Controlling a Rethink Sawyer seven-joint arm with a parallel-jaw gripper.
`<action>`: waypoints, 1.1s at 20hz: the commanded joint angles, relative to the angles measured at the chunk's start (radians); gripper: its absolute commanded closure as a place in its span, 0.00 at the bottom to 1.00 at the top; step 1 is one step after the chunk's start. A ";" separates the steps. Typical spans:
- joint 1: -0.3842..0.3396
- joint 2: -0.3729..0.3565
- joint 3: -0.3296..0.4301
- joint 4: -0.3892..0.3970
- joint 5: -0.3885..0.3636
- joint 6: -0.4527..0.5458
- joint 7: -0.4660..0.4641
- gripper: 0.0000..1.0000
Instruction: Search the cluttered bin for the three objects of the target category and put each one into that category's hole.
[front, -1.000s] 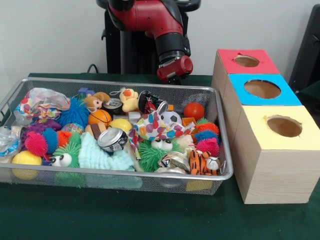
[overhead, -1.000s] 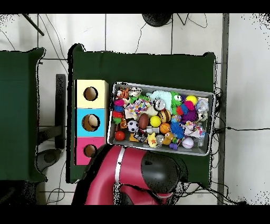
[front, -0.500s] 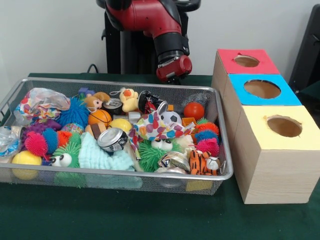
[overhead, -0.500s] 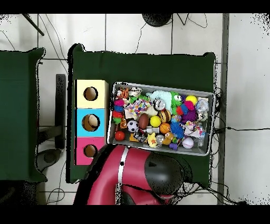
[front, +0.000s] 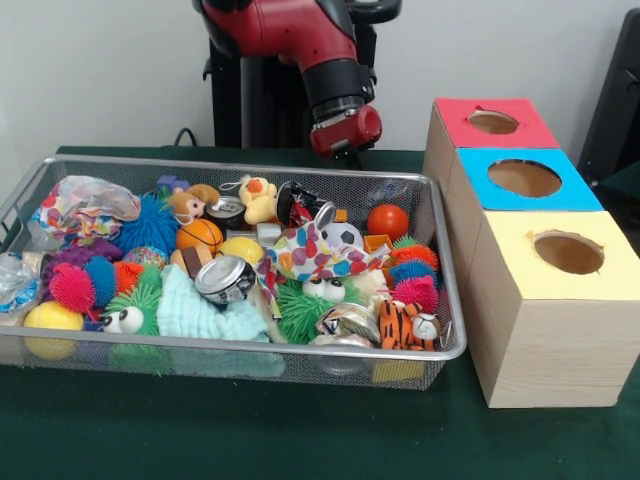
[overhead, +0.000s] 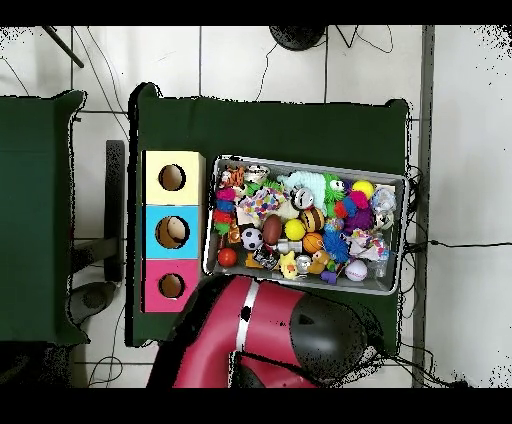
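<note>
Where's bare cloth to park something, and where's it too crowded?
Free: the green cloth strip in front of the wire basket, and the wide band on that same side seen from overhead. Crowded: the basket is heaped rim to rim, and the three boxes sit close against its end.

Front camera low, close, across counter (front: 250, 440), facing robot pedestal at far side. Overhead camera high, looking straight down, robot base at bottom, turned half round. Both share cluttered bin (front: 300, 346) (overhead: 305, 164), three holed boxes (front: 545, 290) (overhead: 172, 231), red arm (front: 300, 40) (overhead: 270, 335).
</note>
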 joint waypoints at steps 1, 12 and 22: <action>-0.152 0.037 0.184 -0.004 -0.142 0.831 0.119 1.00; 0.009 -0.368 0.243 0.256 0.185 1.104 0.055 1.00; 0.076 -0.363 0.248 0.280 0.220 0.939 0.167 1.00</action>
